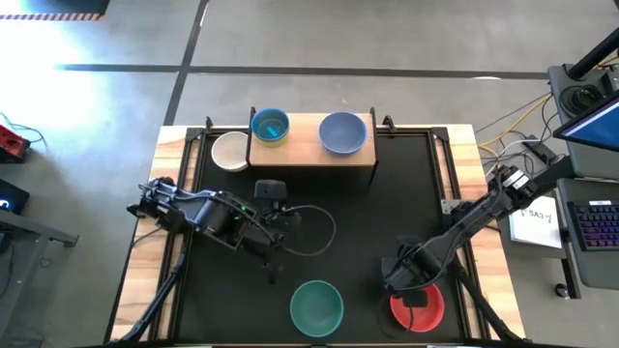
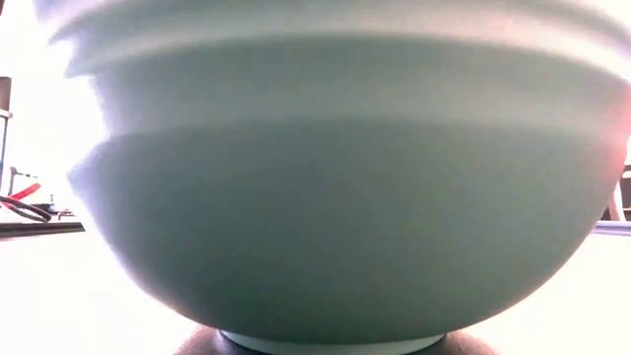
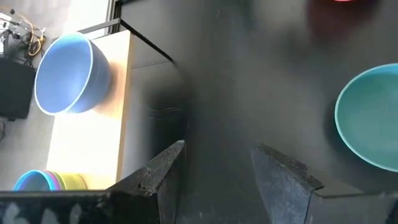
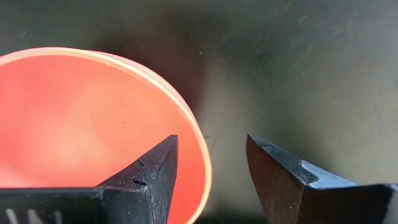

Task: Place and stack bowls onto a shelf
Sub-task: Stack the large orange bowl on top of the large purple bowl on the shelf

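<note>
right gripper [image 4: 211, 171] straddling rim of red bowl [image 1: 420, 309], jaws apart.
near front right table [image 1: 368, 208] edge, far from shelf [image 1: 309, 150]; thin rim may slip, tipping bowl; left gripper [image 3: 217, 177] open, idle mid-table.

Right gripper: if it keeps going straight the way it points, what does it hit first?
Likely the red bowl: its rim sits between the open fingers of the right gripper, one finger over the inside, one outside. Depth unclear.

Two dark jointed arms: the left arm [image 1: 208, 217] trails a looping black cable, the right arm [image 1: 484, 213] is slimmer. Both end in wedge-shaped matte black jaws.
</note>
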You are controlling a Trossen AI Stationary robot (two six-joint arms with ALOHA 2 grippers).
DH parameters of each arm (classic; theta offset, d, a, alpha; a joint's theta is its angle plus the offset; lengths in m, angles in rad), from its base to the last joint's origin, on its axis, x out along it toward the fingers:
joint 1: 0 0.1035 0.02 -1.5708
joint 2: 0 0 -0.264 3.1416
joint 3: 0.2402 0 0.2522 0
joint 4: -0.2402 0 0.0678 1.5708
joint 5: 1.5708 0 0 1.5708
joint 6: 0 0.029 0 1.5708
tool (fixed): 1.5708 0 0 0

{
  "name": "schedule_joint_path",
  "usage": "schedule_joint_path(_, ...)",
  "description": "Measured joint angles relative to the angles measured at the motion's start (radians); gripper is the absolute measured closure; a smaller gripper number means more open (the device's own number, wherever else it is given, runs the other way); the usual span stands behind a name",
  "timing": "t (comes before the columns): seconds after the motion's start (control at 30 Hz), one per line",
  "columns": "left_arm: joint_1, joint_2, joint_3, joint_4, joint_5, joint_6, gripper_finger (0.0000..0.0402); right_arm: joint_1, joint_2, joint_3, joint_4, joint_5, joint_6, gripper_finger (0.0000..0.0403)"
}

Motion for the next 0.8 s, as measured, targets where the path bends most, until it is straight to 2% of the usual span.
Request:
schedule_joint_path(0.2,0.0,0.0,0.0,-0.002,0.0,0.002,0.0235,0.0,0.0,-0.079,0.104,-0.009,-0.014,0.0225)
schedule_joint_path(0.43,0.0,0.0,0.0,-0.002,0.0,-0.017,0.0235,-0.002,0.0,-0.146,0.123,-0.011,0.014,0.0237)
schedule_joint_path(0.6,0.0,0.0,0.0,-0.002,-0.002,-0.019,0.0235,-0.003,0.0,-0.153,0.167,-0.018,0.013,0.0286)
schedule_joint_path(0.8,0.0,0.0,0.0,-0.001,-0.007,-0.02,0.0235,-0.003,0.0,-0.139,0.181,-0.021,0.025,0.0379)
